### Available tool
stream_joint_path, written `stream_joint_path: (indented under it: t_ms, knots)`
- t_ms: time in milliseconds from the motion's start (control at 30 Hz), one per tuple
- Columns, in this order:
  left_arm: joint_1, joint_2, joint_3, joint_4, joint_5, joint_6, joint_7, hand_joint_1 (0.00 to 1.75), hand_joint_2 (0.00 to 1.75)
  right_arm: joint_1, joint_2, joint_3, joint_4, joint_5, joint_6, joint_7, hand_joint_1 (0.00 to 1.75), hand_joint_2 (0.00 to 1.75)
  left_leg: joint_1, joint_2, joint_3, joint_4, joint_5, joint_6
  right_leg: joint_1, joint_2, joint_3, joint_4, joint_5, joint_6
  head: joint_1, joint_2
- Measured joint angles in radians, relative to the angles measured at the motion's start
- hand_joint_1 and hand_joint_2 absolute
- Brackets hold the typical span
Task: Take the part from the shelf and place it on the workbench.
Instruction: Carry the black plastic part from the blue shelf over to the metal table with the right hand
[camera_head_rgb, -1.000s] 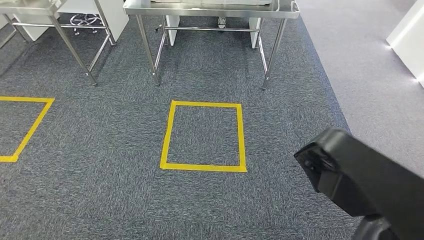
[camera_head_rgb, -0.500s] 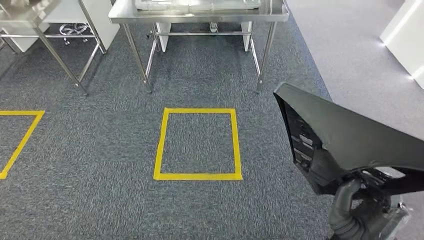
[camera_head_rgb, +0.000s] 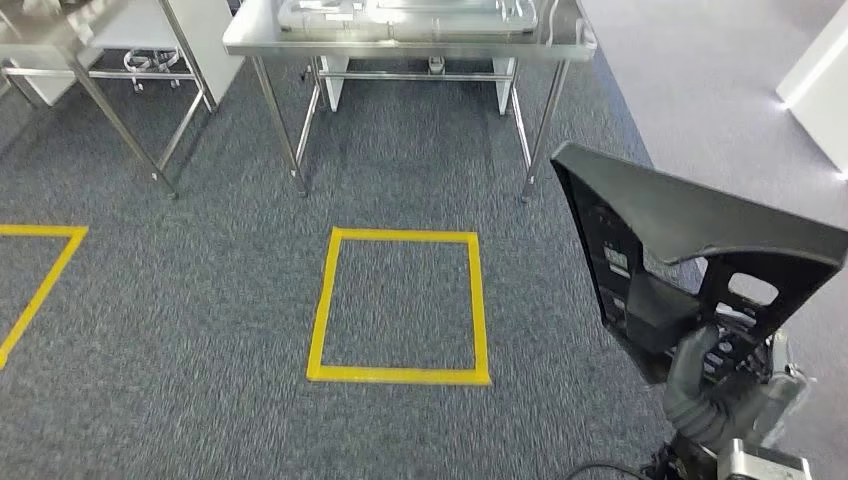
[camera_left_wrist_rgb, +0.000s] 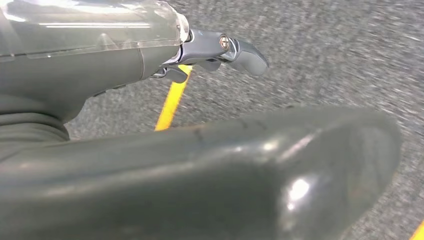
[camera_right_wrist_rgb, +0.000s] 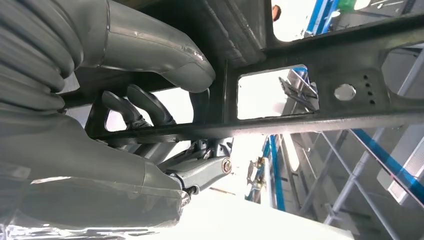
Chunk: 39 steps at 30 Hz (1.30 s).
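A large black plastic part (camera_head_rgb: 680, 230) with cut-outs stands upright at the right of the head view. My right hand (camera_head_rgb: 715, 385) grips it from below at its lower edge. In the right wrist view the part's black frame (camera_right_wrist_rgb: 310, 120) crosses the picture, with my dark fingers (camera_right_wrist_rgb: 135, 105) hooked through an opening and the thumb (camera_right_wrist_rgb: 150, 50) pressed on the other side. The steel workbench (camera_head_rgb: 400, 48) stands ahead at the top, with clear trays on it. My left hand (camera_left_wrist_rgb: 220, 50) hangs over the carpet and holds nothing.
A yellow tape square (camera_head_rgb: 400, 305) marks the grey carpet in front of the workbench. A second steel table (camera_head_rgb: 60, 35) stands at the upper left, and another yellow tape outline (camera_head_rgb: 40, 270) lies at the left edge. A white cabinet (camera_head_rgb: 820, 80) is at the far right.
The camera has moved, and the whole floor scene has shifted. The black part has come up higher and further into the head view, and my right hand under it now shows.
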<state>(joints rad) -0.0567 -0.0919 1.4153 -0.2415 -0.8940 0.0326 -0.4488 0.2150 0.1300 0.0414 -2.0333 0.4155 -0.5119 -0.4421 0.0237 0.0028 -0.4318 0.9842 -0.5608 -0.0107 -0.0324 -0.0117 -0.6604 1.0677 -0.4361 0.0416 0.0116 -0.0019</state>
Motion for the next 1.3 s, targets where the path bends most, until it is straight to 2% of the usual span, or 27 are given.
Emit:
stream_joint_path:
  t_ms: [33, 133, 200, 233, 300, 333, 367, 400, 467, 500, 533, 600, 667, 733, 767, 833, 867, 900, 933, 967, 1000, 1033, 1067, 1133, 1167, 1233, 1300]
  knots:
    - [-0.002, 0.002, -0.001, 0.0, -0.011, -0.006, 0.003, 0.0, 0.0, -0.007, -0.005, -0.014, 0.01, 0.003, -0.001, 0.007, 1.75, 1.75, -0.001, 0.001, 0.007, -0.001, -0.007, -0.007, 0.002, -0.001, 0.0, -0.014, 0.018, -0.009, 0.001, 0.0]
    - [-0.01, 0.013, -0.019, 0.0, -0.066, -0.029, 0.019, 0.0, 0.0, 0.002, -0.021, -0.078, 0.011, -0.006, -0.006, 0.022, 1.75, 1.75, 0.001, 0.002, 0.007, 0.029, 0.002, -0.026, 0.006, 0.003, 0.019, -0.022, -0.001, -0.041, 0.001, 0.0]
    - [-0.014, 0.018, -0.031, 0.0, -0.085, -0.039, 0.03, 0.0, 0.0, 0.004, -0.032, -0.137, 0.005, -0.02, 0.028, 0.031, 1.75, 1.75, 0.004, 0.002, -0.048, 0.126, 0.001, -0.029, 0.008, 0.004, 0.045, -0.03, -0.015, -0.057, -0.002, 0.0]
    - [-0.016, 0.02, -0.034, 0.0, -0.089, -0.041, 0.033, 0.0, 0.0, -0.003, -0.038, -0.167, 0.005, -0.022, 0.05, 0.039, 1.75, 1.75, 0.004, 0.001, -0.09, 0.191, -0.016, -0.028, 0.01, 0.005, 0.056, -0.032, -0.023, -0.062, -0.003, 0.0]
    - [-0.017, 0.023, -0.04, 0.001, -0.096, -0.044, 0.038, 0.0, 0.0, -0.026, -0.055, -0.219, 0.01, -0.02, 0.083, 0.067, 1.75, 1.75, 0.001, 0.001, -0.176, 0.291, -0.079, -0.026, 0.016, 0.014, 0.078, -0.033, -0.042, -0.069, -0.004, 0.0]
    - [-0.017, 0.025, -0.044, 0.0, -0.099, -0.045, 0.04, 0.0, 0.0, -0.039, -0.065, -0.24, 0.014, -0.019, 0.094, 0.084, 1.75, 1.75, -0.002, 0.001, -0.207, 0.307, -0.102, -0.022, 0.02, 0.019, 0.092, -0.033, -0.053, -0.071, -0.004, 0.0]
    - [-0.017, 0.027, -0.048, 0.001, -0.101, -0.046, 0.042, 0.0, 0.0, -0.053, -0.076, -0.26, 0.019, -0.018, 0.105, 0.101, 1.75, 1.75, -0.006, 0.001, -0.224, 0.295, -0.105, -0.016, 0.024, 0.022, 0.108, -0.033, -0.064, -0.072, -0.004, 0.0]
    - [-0.017, 0.029, -0.051, 0.001, -0.102, -0.046, 0.043, 0.0, 0.0, -0.067, -0.088, -0.278, 0.025, -0.018, 0.114, 0.116, 1.75, 1.75, -0.011, 0.001, -0.228, 0.257, -0.08, -0.007, 0.028, 0.025, 0.124, -0.033, -0.076, -0.072, -0.004, 0.0]
    - [-0.016, 0.035, -0.055, 0.001, -0.103, -0.047, 0.044, 0.0, 0.0, -0.091, -0.11, -0.312, 0.038, -0.019, 0.125, 0.134, 1.75, 1.75, -0.027, -0.002, -0.224, 0.146, 0.038, 0.023, 0.033, 0.027, 0.151, -0.033, -0.098, -0.07, -0.002, 0.0]
    - [-0.015, 0.039, -0.056, 0.001, -0.105, -0.047, 0.044, 0.0, 0.0, -0.101, -0.119, -0.327, 0.044, -0.02, 0.129, 0.139, 1.75, 1.75, -0.035, -0.004, -0.221, 0.102, 0.089, 0.035, 0.034, 0.029, 0.158, -0.035, -0.107, -0.067, 0.001, 0.0]
    - [-0.015, 0.042, -0.057, 0.001, -0.107, -0.047, 0.045, 0.0, 0.0, -0.111, -0.128, -0.339, 0.051, -0.021, 0.133, 0.146, 1.75, 1.75, -0.042, -0.005, -0.218, 0.073, 0.125, 0.043, 0.032, 0.031, 0.164, -0.037, -0.112, -0.063, 0.002, 0.0]
    - [-0.017, 0.045, -0.059, 0.002, -0.111, -0.048, 0.046, 0.0, 0.0, -0.13, -0.148, -0.362, 0.065, -0.021, 0.145, 0.167, 1.75, 1.75, -0.047, -0.005, -0.203, 0.046, 0.134, 0.05, 0.03, 0.032, 0.171, -0.037, -0.107, -0.048, 0.001, 0.0]
    - [-0.019, 0.045, -0.062, 0.002, -0.113, -0.049, 0.048, 0.0, 0.0, -0.152, -0.173, -0.383, 0.081, -0.02, 0.164, 0.186, 1.75, 1.75, -0.043, -0.005, -0.173, 0.019, 0.135, 0.057, 0.028, 0.028, 0.162, -0.002, -0.098, -0.036, 0.001, 0.0]
    - [-0.022, 0.045, -0.065, 0.002, -0.113, -0.051, 0.05, 0.0, 0.0, -0.173, -0.191, -0.397, 0.095, -0.014, 0.181, 0.194, 1.75, 1.75, -0.036, -0.006, -0.142, -0.001, 0.13, 0.061, 0.024, 0.024, 0.106, 0.092, -0.114, -0.025, 0.002, 0.0]
    - [-0.022, 0.045, -0.066, 0.002, -0.114, -0.052, 0.051, 0.0, 0.0, -0.178, -0.195, -0.4, 0.101, -0.007, 0.186, 0.194, 1.75, 1.75, -0.033, -0.007, -0.13, -0.005, 0.122, 0.062, 0.021, 0.023, 0.064, 0.148, -0.138, -0.02, 0.003, 0.0]
    - [-0.022, 0.045, -0.067, 0.003, -0.114, -0.057, 0.053, 0.0, 0.0, -0.181, -0.198, -0.401, 0.11, 0.013, 0.19, 0.194, 1.75, 1.75, -0.027, -0.009, -0.107, -0.007, 0.104, 0.058, 0.012, 0.021, -0.005, 0.211, -0.189, -0.009, 0.003, 0.0]
    - [-0.021, 0.044, -0.068, 0.003, -0.115, -0.059, 0.054, 0.0, 0.0, -0.18, -0.198, -0.401, 0.114, 0.024, 0.19, 0.194, 1.75, 1.75, -0.023, -0.01, -0.093, -0.007, 0.092, 0.054, 0.007, 0.019, -0.021, 0.202, -0.194, -0.003, 0.003, 0.0]
    - [-0.021, 0.043, -0.07, 0.004, -0.116, -0.059, 0.055, 0.0, 0.0, -0.179, -0.197, -0.401, 0.118, 0.033, 0.19, 0.194, 1.75, 1.75, -0.018, -0.011, -0.078, -0.006, 0.08, 0.048, 0.002, 0.017, -0.022, 0.165, -0.172, 0.005, 0.003, 0.0]
    - [-0.02, 0.041, -0.071, 0.004, -0.116, -0.055, 0.056, 0.0, 0.0, -0.177, -0.197, -0.4, 0.121, 0.039, 0.189, 0.194, 1.75, 1.75, -0.015, -0.013, -0.063, -0.005, 0.067, 0.041, -0.004, 0.016, -0.013, 0.107, -0.124, 0.013, 0.004, 0.0]
    - [-0.02, 0.04, -0.072, 0.004, -0.116, -0.048, 0.057, 0.0, 0.0, -0.173, -0.195, -0.398, 0.124, 0.048, 0.188, 0.194, 1.75, 1.75, -0.012, -0.017, -0.051, -0.001, 0.053, 0.032, -0.009, 0.021, -0.003, 0.044, -0.062, 0.019, 0.005, 0.0]
    - [-0.021, 0.039, -0.073, 0.005, -0.115, -0.039, 0.058, 0.0, 0.0, -0.168, -0.194, -0.396, 0.127, 0.064, 0.184, 0.196, 1.75, 1.75, -0.011, -0.021, -0.044, 0.001, 0.041, 0.024, -0.012, 0.026, 0.005, -0.002, -0.018, 0.018, 0.006, 0.0]
    - [-0.023, 0.037, -0.073, 0.005, -0.115, -0.031, 0.058, 0.0, 0.0, -0.16, -0.192, -0.393, 0.127, 0.088, 0.177, 0.198, 1.75, 1.75, -0.011, -0.025, -0.041, 0.001, 0.03, 0.015, -0.013, 0.03, 0.009, -0.028, 0.013, 0.014, 0.007, 0.0]
    - [-0.026, 0.036, -0.073, 0.005, -0.114, -0.026, 0.058, 0.0, 0.0, -0.151, -0.19, -0.39, 0.127, 0.118, 0.17, 0.201, 1.75, 1.75, -0.012, -0.027, -0.037, 0.005, 0.024, 0.007, -0.012, 0.032, 0.009, -0.036, 0.021, 0.005, 0.007, 0.0]
    - [-0.027, 0.033, -0.073, 0.005, -0.113, -0.025, 0.058, 0.0, 0.0, -0.138, -0.187, -0.38, 0.123, 0.171, 0.16, 0.209, 1.75, 1.75, -0.009, -0.027, -0.033, 0.015, 0.021, -0.004, -0.009, 0.023, 0.02, -0.033, 0.011, -0.017, 0.005, 0.0]
    - [-0.028, 0.032, -0.073, 0.005, -0.113, -0.027, 0.057, 0.0, 0.0, -0.136, -0.186, -0.375, 0.121, 0.187, 0.158, 0.211, 1.75, 1.75, -0.008, -0.024, -0.039, 0.042, 0.023, -0.007, -0.009, 0.017, 0.03, -0.035, 0.003, -0.026, 0.005, 0.0]
    - [-0.029, 0.03, -0.073, 0.005, -0.113, -0.03, 0.058, 0.0, 0.0, -0.133, -0.184, -0.366, 0.116, 0.204, 0.153, 0.218, 1.75, 1.75, -0.006, -0.016, -0.093, 0.144, 0.002, -0.013, -0.005, 0.004, 0.053, -0.037, -0.014, -0.04, 0.003, 0.0]
    - [-0.028, 0.028, -0.074, 0.006, -0.113, -0.031, 0.058, 0.0, 0.0, -0.13, -0.183, -0.359, 0.116, 0.214, 0.151, 0.223, 1.75, 1.75, -0.006, -0.012, -0.18, 0.269, -0.054, -0.014, 0.002, -0.009, 0.072, -0.038, -0.033, -0.048, 0.001, 0.0]
